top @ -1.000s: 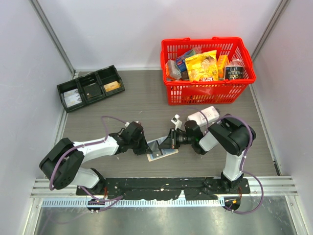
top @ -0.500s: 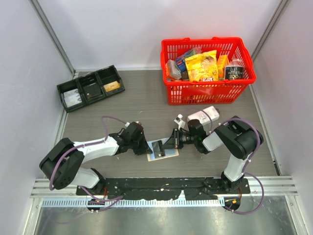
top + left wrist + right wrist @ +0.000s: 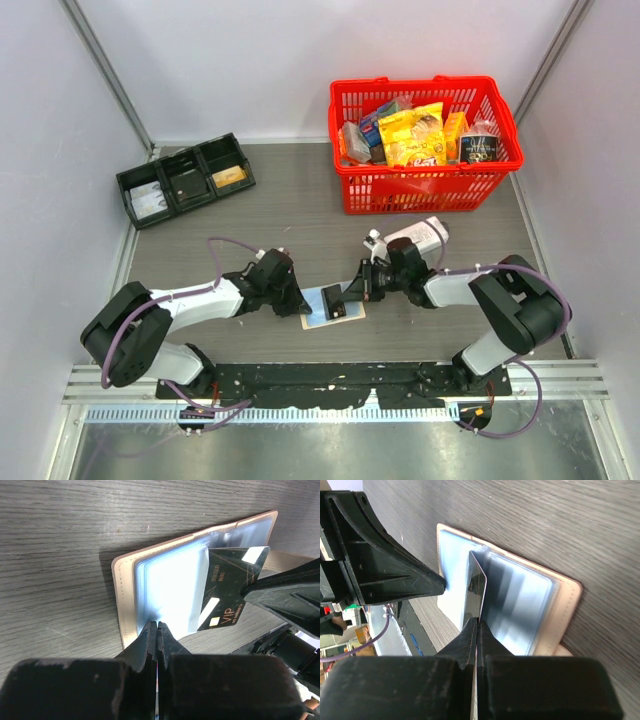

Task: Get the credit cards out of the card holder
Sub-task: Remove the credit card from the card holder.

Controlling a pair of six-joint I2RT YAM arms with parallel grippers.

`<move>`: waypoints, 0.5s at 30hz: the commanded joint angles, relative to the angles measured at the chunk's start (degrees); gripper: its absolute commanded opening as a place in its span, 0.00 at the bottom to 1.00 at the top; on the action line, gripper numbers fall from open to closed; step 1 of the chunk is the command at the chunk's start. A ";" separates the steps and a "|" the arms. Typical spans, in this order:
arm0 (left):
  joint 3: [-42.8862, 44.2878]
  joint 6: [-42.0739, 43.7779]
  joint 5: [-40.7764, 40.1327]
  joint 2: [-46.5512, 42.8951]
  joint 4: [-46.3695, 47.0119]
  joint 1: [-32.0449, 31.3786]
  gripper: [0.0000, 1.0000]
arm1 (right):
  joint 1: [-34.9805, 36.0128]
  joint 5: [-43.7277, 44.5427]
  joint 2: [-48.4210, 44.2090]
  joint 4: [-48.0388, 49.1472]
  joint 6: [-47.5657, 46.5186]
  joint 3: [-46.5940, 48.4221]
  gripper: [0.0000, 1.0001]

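card holder [image 3: 320, 303] lies open on the table [image 3: 250, 215], between both claws. right gripper [image 3: 476, 625] pinches a black card [image 3: 227, 587] reading "vip" in gold (other lettering too blurry). left gripper [image 3: 157, 627] is squeezed closed at the holder's clear sleeves.

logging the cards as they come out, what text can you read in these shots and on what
"VIP": gold letters on the shiny black card sticking out of the tan card holder.
Finer gold print on that card: too small to read.
Colourful packets in the red plastic basket: print too blurred to read.
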 commanded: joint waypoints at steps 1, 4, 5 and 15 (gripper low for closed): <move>-0.61 1.92 -2.23 0.69 -3.21 0.27 0.00 | -1.40 2.08 -4.07 -5.01 -1.29 0.72 0.01; -0.44 2.01 -2.40 -0.27 -2.77 0.27 0.00 | -1.93 2.34 -6.45 -6.07 -0.41 0.37 0.01; -0.52 2.01 -2.66 -0.79 -2.34 0.27 0.02 | -2.19 2.43 -7.76 -6.77 -0.06 0.37 0.01; -1.22 1.40 -6.44 -12.12 3.28 0.27 0.57 | -2.54 5.59 -19.72 -8.88 3.37 0.02 0.01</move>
